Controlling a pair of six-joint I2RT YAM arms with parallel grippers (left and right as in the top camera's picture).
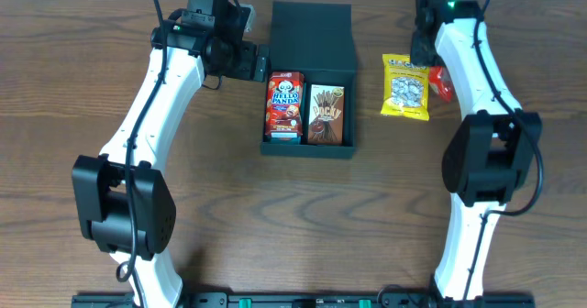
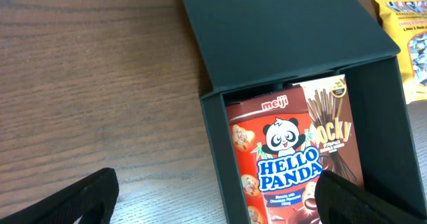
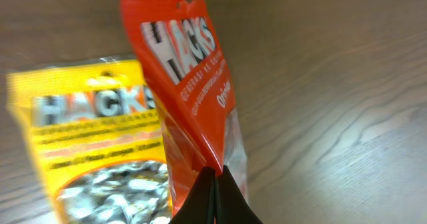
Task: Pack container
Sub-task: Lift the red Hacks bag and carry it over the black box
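As I watch from the overhead camera, the dark green container (image 1: 312, 28) sits open at the far middle of the table (image 1: 92, 33). Its flap lid is laid back flat, and a red Hello Panda box (image 1: 285, 106) and a brown Pocky box (image 1: 326, 114) lie side by side inside. My left arm (image 1: 156, 79) reaches to the container's left wall. My right arm (image 1: 472, 65) stretches past a yellow Hacks bag (image 1: 406, 86) lying just right of the container, with a red Hacks bag (image 1: 443, 82) peeking out at its far side.

Left wrist camera: the left fingers (image 2: 87, 197) stand spread wide and grip nothing. One tip is over bare table and the other over the container's interior, with the container's left wall and the Hello Panda box between them.

Right wrist camera: the right fingers (image 3: 200, 211) are pinched together on one edge of the red Hacks bag, which overlaps the blurred yellow bag in this view.
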